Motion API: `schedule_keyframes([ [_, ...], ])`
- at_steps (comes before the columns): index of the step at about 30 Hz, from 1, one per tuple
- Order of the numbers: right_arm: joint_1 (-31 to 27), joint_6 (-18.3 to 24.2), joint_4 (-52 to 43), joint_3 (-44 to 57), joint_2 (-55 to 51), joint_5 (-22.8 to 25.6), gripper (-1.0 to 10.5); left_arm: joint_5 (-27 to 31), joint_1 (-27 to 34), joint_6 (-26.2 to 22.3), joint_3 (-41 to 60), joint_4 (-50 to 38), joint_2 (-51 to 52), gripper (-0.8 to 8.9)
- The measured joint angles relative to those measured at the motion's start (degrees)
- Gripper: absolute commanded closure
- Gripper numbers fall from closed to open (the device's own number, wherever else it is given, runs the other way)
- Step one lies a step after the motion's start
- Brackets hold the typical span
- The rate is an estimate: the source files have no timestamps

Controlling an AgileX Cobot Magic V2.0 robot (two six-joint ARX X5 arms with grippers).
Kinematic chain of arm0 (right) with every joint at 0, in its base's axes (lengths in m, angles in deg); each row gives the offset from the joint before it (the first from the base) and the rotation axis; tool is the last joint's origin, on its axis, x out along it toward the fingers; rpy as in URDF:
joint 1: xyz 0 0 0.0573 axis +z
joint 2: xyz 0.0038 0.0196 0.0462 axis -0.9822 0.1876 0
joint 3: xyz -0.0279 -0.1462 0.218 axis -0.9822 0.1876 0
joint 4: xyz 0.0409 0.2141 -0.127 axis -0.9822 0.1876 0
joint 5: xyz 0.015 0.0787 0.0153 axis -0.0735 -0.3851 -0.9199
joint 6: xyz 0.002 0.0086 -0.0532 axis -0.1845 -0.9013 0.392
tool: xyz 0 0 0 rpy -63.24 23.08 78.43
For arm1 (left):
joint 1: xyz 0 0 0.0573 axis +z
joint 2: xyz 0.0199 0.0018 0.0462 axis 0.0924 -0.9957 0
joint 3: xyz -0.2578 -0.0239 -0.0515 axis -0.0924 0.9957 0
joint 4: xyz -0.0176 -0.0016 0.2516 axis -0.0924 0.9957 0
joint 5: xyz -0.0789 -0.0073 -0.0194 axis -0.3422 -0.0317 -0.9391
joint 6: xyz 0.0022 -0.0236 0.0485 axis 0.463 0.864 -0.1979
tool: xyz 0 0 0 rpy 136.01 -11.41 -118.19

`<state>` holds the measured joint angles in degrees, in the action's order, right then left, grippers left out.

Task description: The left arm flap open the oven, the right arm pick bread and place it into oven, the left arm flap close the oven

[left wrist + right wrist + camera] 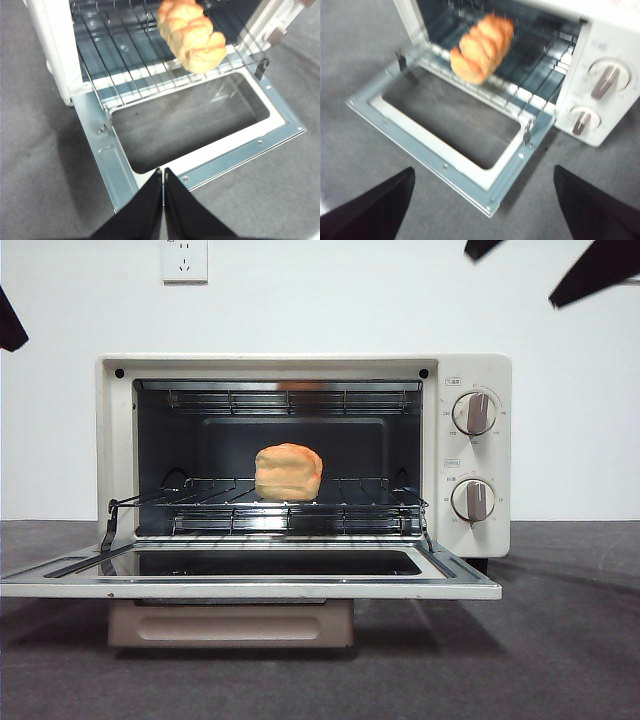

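Fingers of the left gripper [163, 172] are pressed together with no gap between their tapered black tips, holding nothing, poised above the front rim of the lowered door [250, 585]. Only those angular tips show in the left wrist view; in the front view a dark sliver at the left edge may be that arm, though it cannot be told for sure.

On the grey, matt worktop [560, 640] stands the oven [470, 370], a cream-white box with rounded corners. Its door lies flat and open toward the camera, a metal frame around a dark glass pane, with the beige bar handle [230, 624] hanging under its front edge. Inside, a wire rack [360, 505] of thin shiny bars spans the cavity, and the bread [289, 472] sits on it near the middle. It is lumpy, golden-orange, with a ridged, bumpy crust and paler patches. The wrist views show its long axis running front to back into the cavity, so the front view sees only one blunt end. Two round knobs [473, 412] sit one above the other on the right panel; their printed labels are too small to read.

Fingers of the right gripper [482, 200] are spread wide and empty, well back from the door; the right wrist view is blurred, and only their dark inner edges show
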<state>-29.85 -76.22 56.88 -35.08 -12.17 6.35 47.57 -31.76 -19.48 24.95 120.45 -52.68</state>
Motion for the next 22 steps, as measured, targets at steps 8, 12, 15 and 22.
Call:
schedule_keyframes([
  [8, 0.0, 0.0, -0.07, 0.0, -1.53, 0.0, 5.1, -2.03, 3.48, 4.87, 4.57, -11.56, -1.44, 8.03],
  [12, 0.0, 0.0, 1.55, 0.0, -1.53, 0.0, 5.1, -5.9, 8.07, 6.82, 9.46, -13.88, -2.78, 8.03],
  [15, 0.0, 0.0, 1.66, 0.0, -1.53, 0.0, 5.1, -8.63, 12.15, 7.67, 13.25, -16.7, -3.56, 8.03],
  [22, 0.0, 0.0, 1.66, 0.0, -1.53, -0.02, 5.1, -14.01, 19.15, 9.07, 18.93, -24.26, -5.6, 8.03],
])
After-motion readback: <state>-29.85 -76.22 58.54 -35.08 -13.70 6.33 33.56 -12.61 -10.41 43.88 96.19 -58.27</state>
